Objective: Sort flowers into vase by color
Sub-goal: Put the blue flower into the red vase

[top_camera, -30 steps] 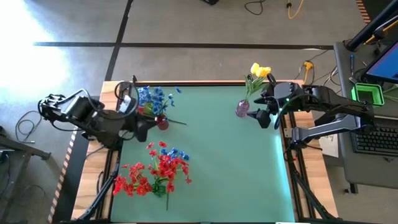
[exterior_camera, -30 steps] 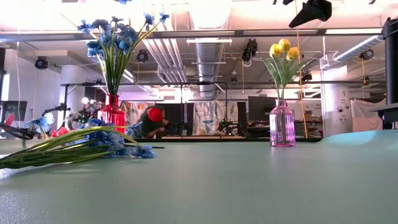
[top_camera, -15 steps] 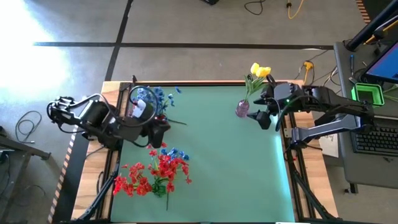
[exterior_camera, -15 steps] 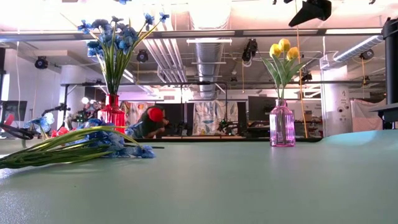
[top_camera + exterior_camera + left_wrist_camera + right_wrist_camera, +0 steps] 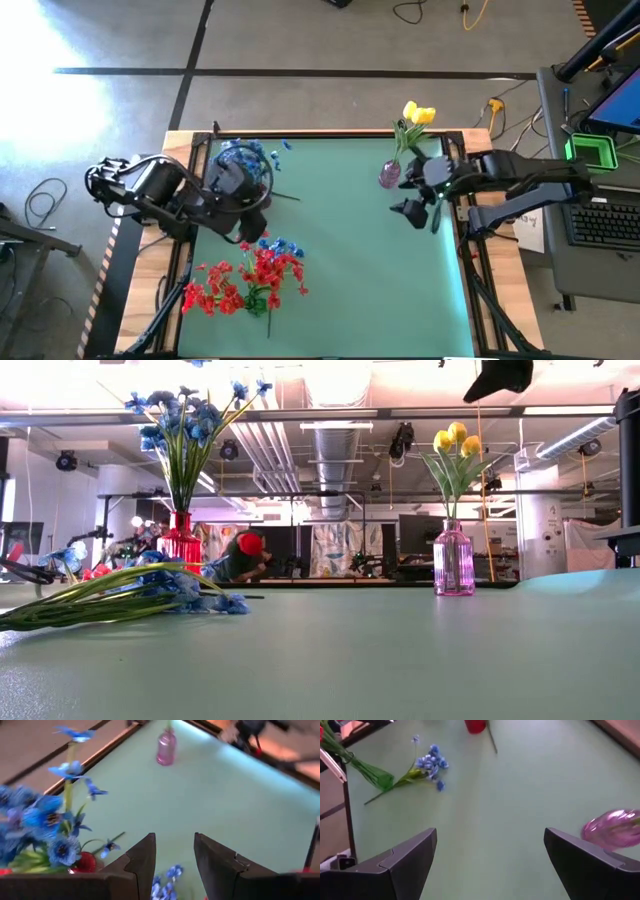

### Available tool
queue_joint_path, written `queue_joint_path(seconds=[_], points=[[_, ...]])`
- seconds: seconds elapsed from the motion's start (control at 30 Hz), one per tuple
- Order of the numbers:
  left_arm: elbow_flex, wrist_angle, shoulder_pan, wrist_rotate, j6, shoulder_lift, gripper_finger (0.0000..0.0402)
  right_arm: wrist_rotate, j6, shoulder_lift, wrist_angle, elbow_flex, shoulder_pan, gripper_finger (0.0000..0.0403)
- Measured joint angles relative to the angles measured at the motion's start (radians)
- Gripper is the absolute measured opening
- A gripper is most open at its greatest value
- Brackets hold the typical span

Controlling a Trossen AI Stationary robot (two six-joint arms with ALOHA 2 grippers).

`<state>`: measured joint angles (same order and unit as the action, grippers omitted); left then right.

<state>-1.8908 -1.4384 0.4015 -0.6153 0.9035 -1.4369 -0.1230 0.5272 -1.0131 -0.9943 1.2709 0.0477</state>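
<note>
Left gripper (image 5: 174, 865): jaws partly spread, holding nothing, above the blue flowers (image 5: 283, 246) lying on the mat.
Right gripper (image 5: 418, 213): jaws spread wide, holding nothing, beside the pink vase (image 5: 389, 174).
Surface: green mat (image 5: 350, 260); red flowers (image 5: 245, 280) near its front left corner.
Room: a person (image 5: 243, 553) beyond the table.

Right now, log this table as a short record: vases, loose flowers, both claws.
red vase: holds blue flowers, far left of the mat
pink vase: holds yellow flowers, far right of the mat
loose pile: red flowers mixed with a few blue, lying near the mat's front left
left claw: fingers apart, nothing between them, beside the red vase
right claw: wide open, empty, above the mat by the pink vase
</note>
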Motion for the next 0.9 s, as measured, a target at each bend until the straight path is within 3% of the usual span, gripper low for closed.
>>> queue_joint_path(seconds=[0.2, 0.37, 0.5, 0.7, 0.9], points=[[0.001, -0.002, 0.056, 0.057, -0.203, 0.011, 0.0123, 0.01, 0.179, -0.08, -0.002, 0.0, 0.014, 0.0361], [0.002, -0.013, 0.12, 0.057, -0.256, 0.044, 0.0123, 0.105, 0.361, -0.124, -0.047, 0.004, 0.014, 0.0361], [0.002, 0.013, 0.17, 0.058, -0.176, 0.054, 0.0123, 0.182, 0.381, -0.144, -0.101, 0.031, 0.011, 0.0361], [0.002, 0.023, 0.186, 0.052, 0.043, 0.053, 0.0123, 0.192, 0.312, -0.149, -0.133, 0.019, 0.053, 0.0361], [0.005, -0.02, 0.203, 0.052, 0.056, 0.019, 0.0123, 0.146, 0.229, -0.151, -0.132, 0.0, 0.102, 0.0361]])
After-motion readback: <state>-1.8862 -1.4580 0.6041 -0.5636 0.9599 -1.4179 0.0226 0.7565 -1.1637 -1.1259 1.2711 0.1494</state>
